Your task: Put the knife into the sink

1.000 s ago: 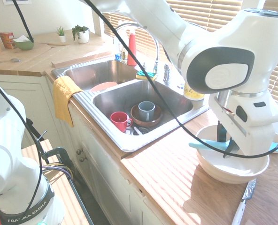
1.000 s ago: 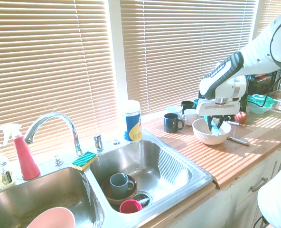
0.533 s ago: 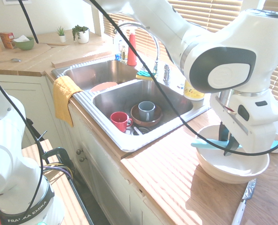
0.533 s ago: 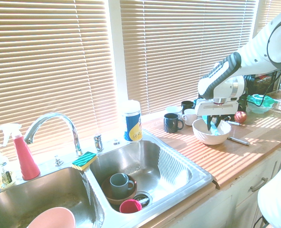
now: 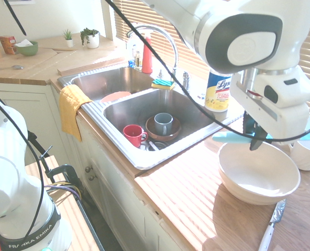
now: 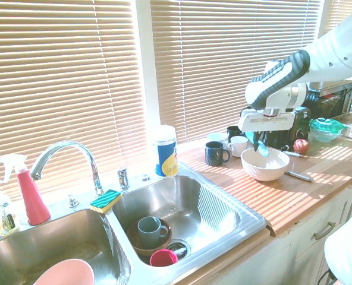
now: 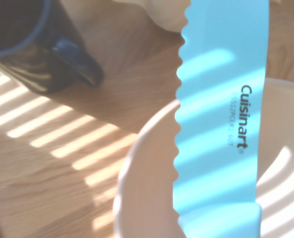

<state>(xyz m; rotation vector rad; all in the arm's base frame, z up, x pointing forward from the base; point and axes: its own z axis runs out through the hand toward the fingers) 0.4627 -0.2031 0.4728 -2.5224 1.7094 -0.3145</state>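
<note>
The gripper point(image 5: 256, 137), closed on the knife point(image 5: 231, 138), is now lifting it clear above the bowl point(image 5: 258, 173). The pick is done, and carrying it over the counter edge to the sink point(image 5: 160, 112) is remaining.

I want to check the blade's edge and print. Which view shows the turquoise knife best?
The wrist view: the knife fills the frame, showing its wavy edge and "Cuisinart" print. The first exterior view shows the knife level in the gripper above the white bowl, middle hidden. The second exterior view shows only a small turquoise sliver.
</note>
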